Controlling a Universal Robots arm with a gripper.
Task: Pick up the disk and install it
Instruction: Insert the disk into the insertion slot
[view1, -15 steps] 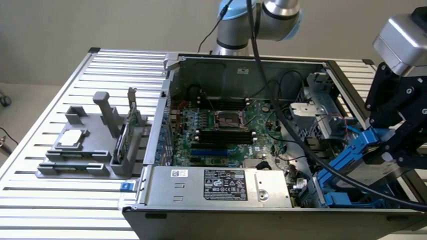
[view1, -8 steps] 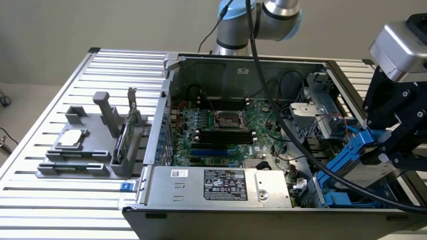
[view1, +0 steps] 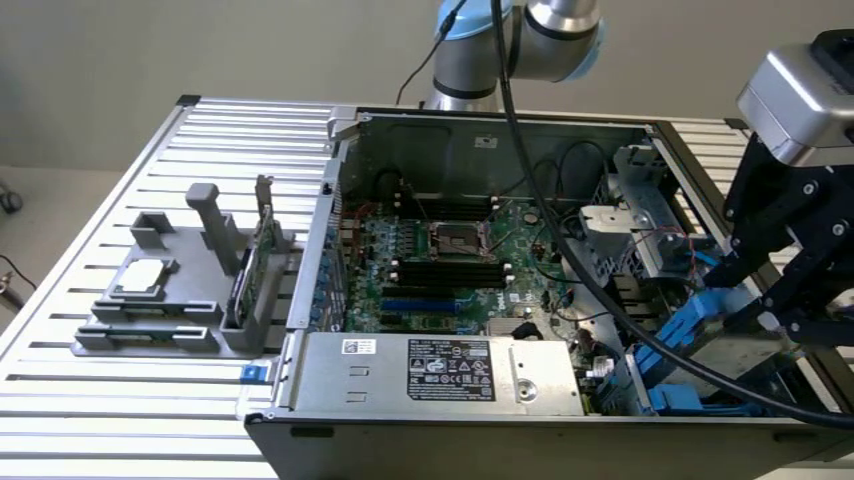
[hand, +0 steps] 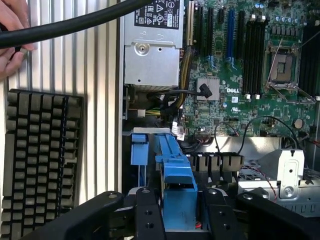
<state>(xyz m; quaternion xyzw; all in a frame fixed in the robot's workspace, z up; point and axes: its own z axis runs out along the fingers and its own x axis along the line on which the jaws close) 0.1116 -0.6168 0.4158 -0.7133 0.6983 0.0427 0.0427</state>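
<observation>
disk (view1: 745, 352) partly hidden behind gripper (view1: 763, 300), hand (hand: 12, 15) cut off

We count one open computer case (view1: 534, 455), and in it one motherboard (view1: 441, 262), one CPU socket (view1: 449, 240) and one power supply (view1: 427, 370). We count one disk (view1: 731, 348), one gripper (view1: 754, 310) and one thick black cable (hand: 75, 25). Outside the case we count one grey holder (view1: 160, 325), one silver chip (view1: 144, 275), one keyboard (hand: 42, 165) and one hand (hand: 12, 35).

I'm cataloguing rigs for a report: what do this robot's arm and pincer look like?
The arm is silver-grey with light blue joint caps. A light grey boxy housing tops the black pincer, built of bolted links. A thick black cable trails from the arm.
</observation>
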